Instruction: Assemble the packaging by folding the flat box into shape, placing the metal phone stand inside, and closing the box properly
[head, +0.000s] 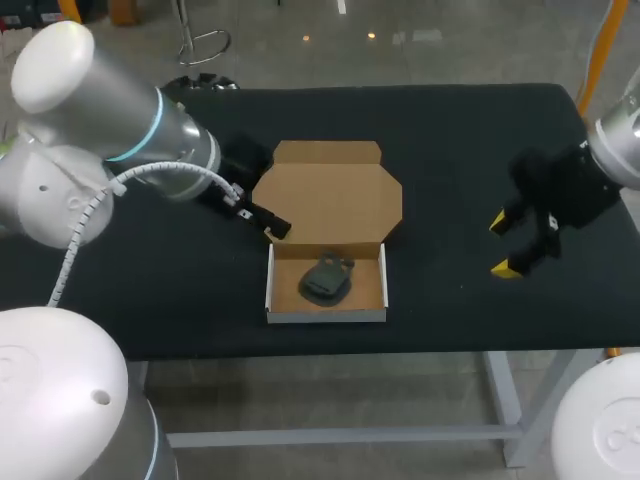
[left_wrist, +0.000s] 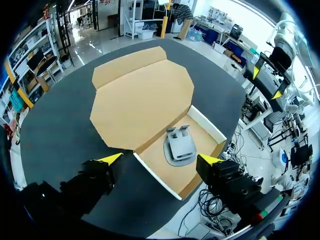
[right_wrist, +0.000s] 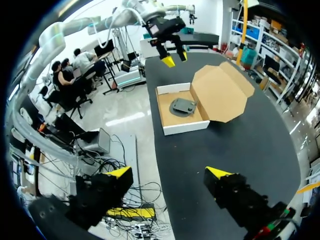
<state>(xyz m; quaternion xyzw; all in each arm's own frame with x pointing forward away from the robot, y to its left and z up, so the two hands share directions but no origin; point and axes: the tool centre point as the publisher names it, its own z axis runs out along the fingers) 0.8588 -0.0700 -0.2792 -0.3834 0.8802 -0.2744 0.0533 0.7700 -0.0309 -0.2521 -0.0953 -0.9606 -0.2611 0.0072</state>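
The cardboard lid (head: 328, 200) looks light and stiff; grasp its far edge. Left gripper (left_wrist: 162, 159) and right gripper (head: 502, 245) gape wide, empty.

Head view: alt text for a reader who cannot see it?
An open cardboard box sits on the table, phone stand inside, lid flat behind. The left gripper is at its rear left corner; the right gripper hangs open, well clear.
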